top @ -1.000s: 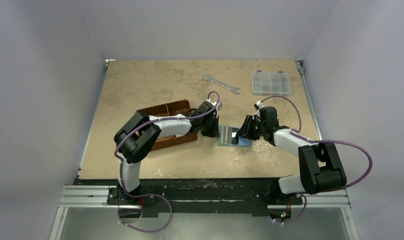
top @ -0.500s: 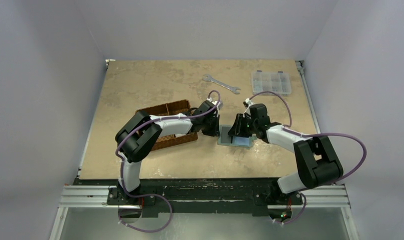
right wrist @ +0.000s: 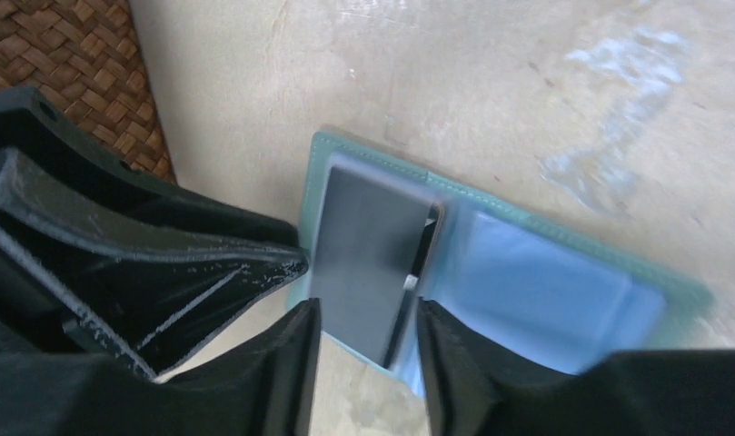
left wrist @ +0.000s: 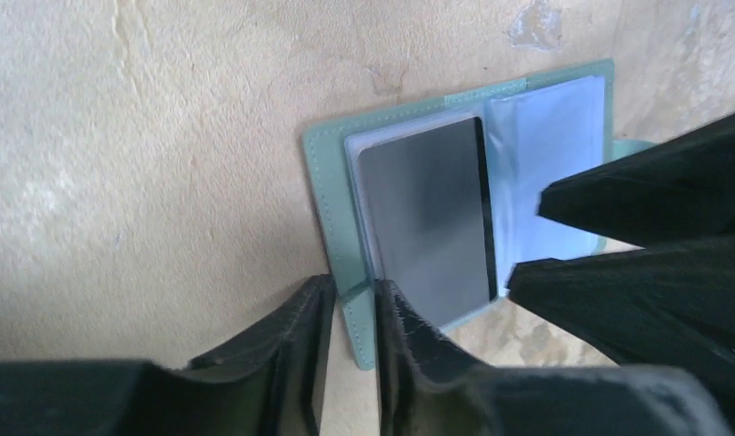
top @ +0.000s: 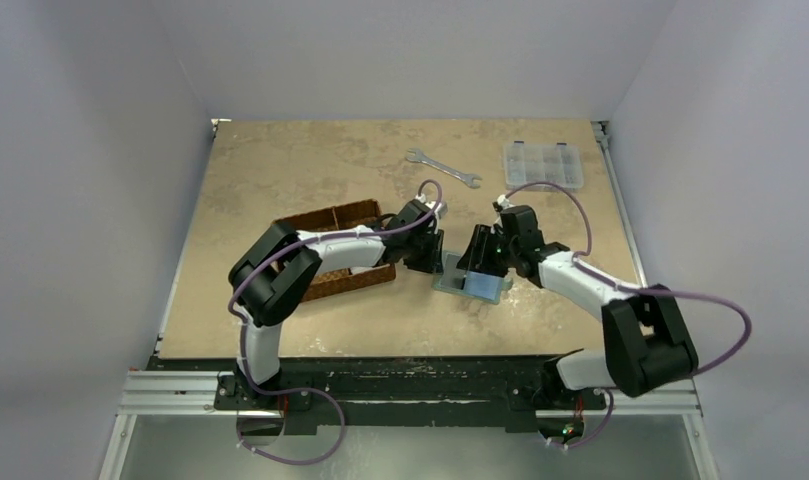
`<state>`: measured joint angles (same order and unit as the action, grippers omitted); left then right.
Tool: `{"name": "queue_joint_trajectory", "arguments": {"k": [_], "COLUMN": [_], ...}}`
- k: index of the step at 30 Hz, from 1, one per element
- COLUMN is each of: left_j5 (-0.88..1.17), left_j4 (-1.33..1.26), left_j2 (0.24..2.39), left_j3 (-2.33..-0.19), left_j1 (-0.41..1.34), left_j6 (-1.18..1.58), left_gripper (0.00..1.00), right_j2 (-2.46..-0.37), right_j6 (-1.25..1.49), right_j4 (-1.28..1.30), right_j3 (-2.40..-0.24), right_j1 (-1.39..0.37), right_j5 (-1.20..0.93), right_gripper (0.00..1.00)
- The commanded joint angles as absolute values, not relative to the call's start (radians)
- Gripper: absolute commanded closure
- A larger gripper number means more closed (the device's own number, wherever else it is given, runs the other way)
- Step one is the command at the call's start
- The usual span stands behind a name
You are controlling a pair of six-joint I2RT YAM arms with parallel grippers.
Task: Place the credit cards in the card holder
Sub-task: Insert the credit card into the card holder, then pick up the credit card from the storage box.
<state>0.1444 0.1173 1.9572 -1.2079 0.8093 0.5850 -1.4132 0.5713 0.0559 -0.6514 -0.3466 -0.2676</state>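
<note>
The card holder [top: 480, 287] lies open on the table, grey-green cover [left wrist: 322, 182] with blue-grey pockets [right wrist: 563, 291]. A black credit card [left wrist: 427, 218] [right wrist: 368, 245] lies on its left page, partly inside the pocket. My left gripper [left wrist: 352, 291] [top: 436, 263] stands slightly open astride the cover's left edge. My right gripper [right wrist: 368, 313] [top: 475, 265] is open, with its fingers on either side of the card's near end. In the left wrist view the right gripper [left wrist: 527, 234] hovers over the right page, beside the card's striped edge. Other, white cards show in the basket.
A brown woven basket [top: 330, 215] [right wrist: 82, 64] sits just left of the wallet, under the left arm. A wrench [top: 442, 168] and a clear compartment box [top: 543, 165] lie at the back of the table.
My right gripper has moved left over the wallet, and its jaws have widened off the black card. The left jaws have parted slightly at the cover's edge.
</note>
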Motion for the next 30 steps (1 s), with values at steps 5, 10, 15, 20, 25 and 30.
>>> {"name": "queue_joint_trajectory", "arguments": {"k": [5,10,15,20,25,30], "left_j5": [0.178,0.22,0.177,0.164,0.175,0.148], "left_j4": [0.233,0.325,0.579,0.796,0.851,0.93], "left_j2": [1.744,1.59,1.492,1.558,1.618,1.719], "left_j3": [-1.329,-1.301,-1.345,-1.454,-1.482,-1.54], "left_j1": [0.804,0.71,0.555,0.544,0.543,0.543], "left_j6": [0.496,0.397,0.33,0.251,0.184,0.088], "left_gripper": [0.45,0.36,0.31,0.03,0.02,0.24], "right_j2": [-1.19,-1.127,-1.109,-1.182,-1.207,-1.287], "right_j6": [0.483,0.386,0.372,0.369,0.362,0.31], "right_j4": [0.424,0.431,0.419,0.531,0.584,0.641], "right_j3": [-0.833,-0.905,-0.993,-1.146,-1.204,-1.276], "right_j1": [-0.354,-0.354,-0.353,-0.354,-0.354,-0.354], "right_j5": [-0.064,-0.106,-0.142,-0.17,-0.176,-0.171], "right_gripper": [0.34,0.29,0.26,0.27,0.27,0.27]}}
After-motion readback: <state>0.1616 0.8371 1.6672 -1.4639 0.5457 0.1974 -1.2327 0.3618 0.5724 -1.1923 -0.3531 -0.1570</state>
